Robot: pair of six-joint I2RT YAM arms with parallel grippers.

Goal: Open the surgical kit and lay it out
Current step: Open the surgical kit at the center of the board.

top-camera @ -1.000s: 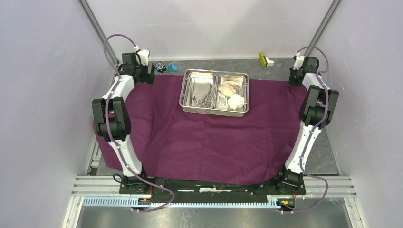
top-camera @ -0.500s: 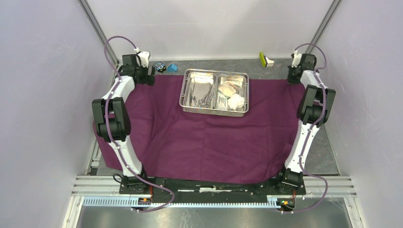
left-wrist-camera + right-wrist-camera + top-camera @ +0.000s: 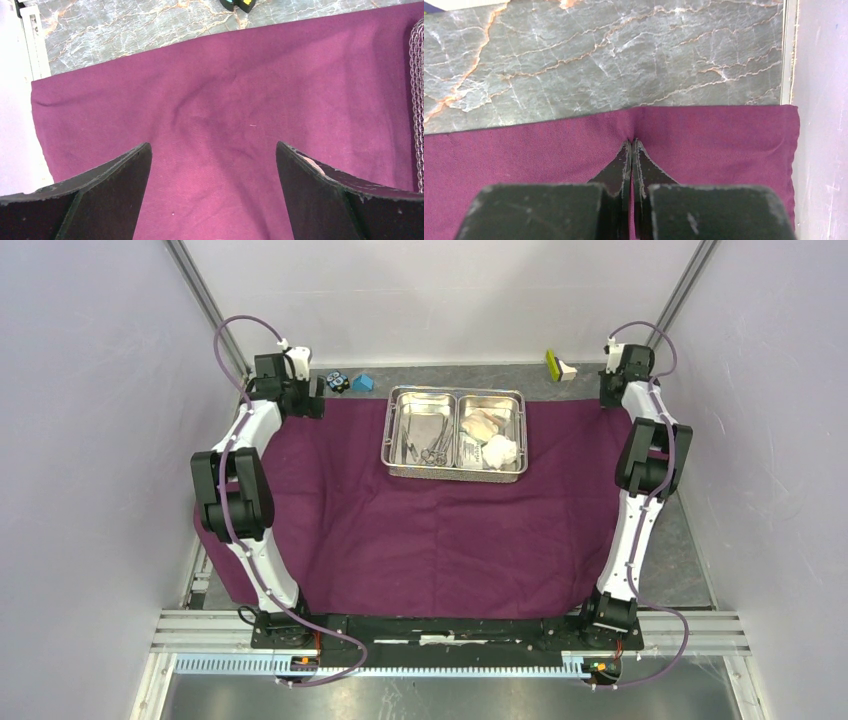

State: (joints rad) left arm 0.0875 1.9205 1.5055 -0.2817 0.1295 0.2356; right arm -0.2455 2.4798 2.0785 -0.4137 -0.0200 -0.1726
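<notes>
Purple cloth (image 3: 430, 530) lies opened out over most of the table (image 3: 470, 375) when seen from above. Its long side runs left to right and its near edge reaches the arm bases. The steel tray (image 3: 455, 476) sits on the cloth's far middle, also lengthwise left to right. Slim metal tools (image 3: 425, 448) lie roughly near-to-far in its left compartment, and white gauze wads (image 3: 497, 452) are in the right one. The left gripper (image 3: 308, 402) is over the far-left corner of the cloth and the right gripper (image 3: 612, 392) is at the far-right corner, I'd guess to draw the wrap flat. From the left wrist, that gripper's jaws stand wide apart above bare cloth and hold nothing, with the tray's mesh wall at the right margin. From the right wrist, the fingers are pressed together on a small pucker of the cloth's far edge, just short of the grey marble, with the cloth's corner close to their right.
</notes>
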